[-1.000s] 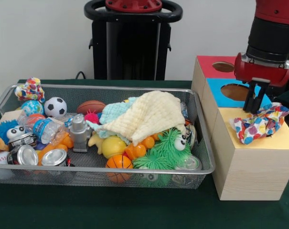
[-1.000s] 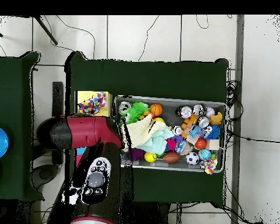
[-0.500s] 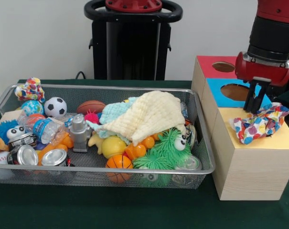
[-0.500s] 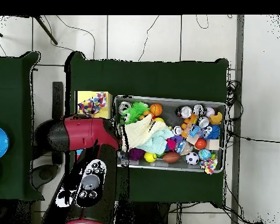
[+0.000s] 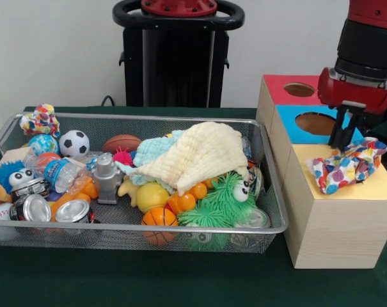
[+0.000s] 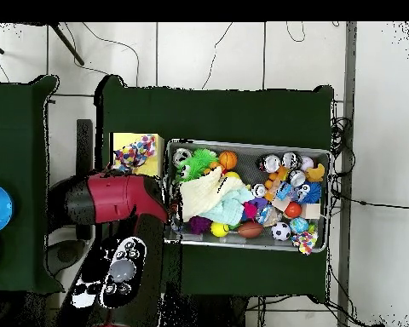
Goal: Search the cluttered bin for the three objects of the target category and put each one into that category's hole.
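Note:
A cloth with coloured dots [image 5: 347, 165] lies crumpled on the yellow top of the wooden box [image 5: 337, 230]; in the overhead view the dotted cloth [image 6: 134, 153] shows on the yellow patch left of the bin. My gripper [image 5: 347, 137] hangs just above the cloth's far left end, closed, with nothing between its fingers. The arm [image 6: 114, 197] hides it from above. In the mesh bin [image 5: 273, 198] a cream cloth [image 5: 199, 153] lies over a light blue one [image 5: 151, 150]. A second dotted cloth [image 5: 39, 120] sits in the bin's far left corner.
The box has a red section with a hole [image 5: 299, 89] and a blue section with a hole [image 5: 315, 123] behind the yellow one. The bin also holds balls, cans, a green furry toy [image 5: 225, 198], a grey robot figure [image 5: 107, 176] and a bottle.
The gripper has drifted a little right, still above the dotted cloth, which stays on the yellow top. In the overhead view the arm has swung left.

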{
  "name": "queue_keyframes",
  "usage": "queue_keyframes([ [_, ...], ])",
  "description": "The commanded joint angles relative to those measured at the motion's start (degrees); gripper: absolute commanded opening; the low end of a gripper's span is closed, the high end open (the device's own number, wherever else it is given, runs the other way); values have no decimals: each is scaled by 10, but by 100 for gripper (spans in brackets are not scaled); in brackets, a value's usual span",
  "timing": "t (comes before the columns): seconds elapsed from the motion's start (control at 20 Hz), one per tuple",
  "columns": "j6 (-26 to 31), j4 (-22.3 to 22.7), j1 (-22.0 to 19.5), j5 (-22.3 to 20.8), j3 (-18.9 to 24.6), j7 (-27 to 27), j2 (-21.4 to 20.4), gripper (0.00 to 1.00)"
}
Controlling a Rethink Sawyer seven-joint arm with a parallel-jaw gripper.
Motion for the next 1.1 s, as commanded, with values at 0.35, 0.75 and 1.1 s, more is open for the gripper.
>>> queue_keyframes([
  [0.35, 19, 93, 1, 1, 43, 75, -6, 0],
  [0.75, 56, 132, 3, -10, 36, 45, -87, 0],
  [1.1, 62, 149, 13, -27, 27, 36, -115, 0],
])
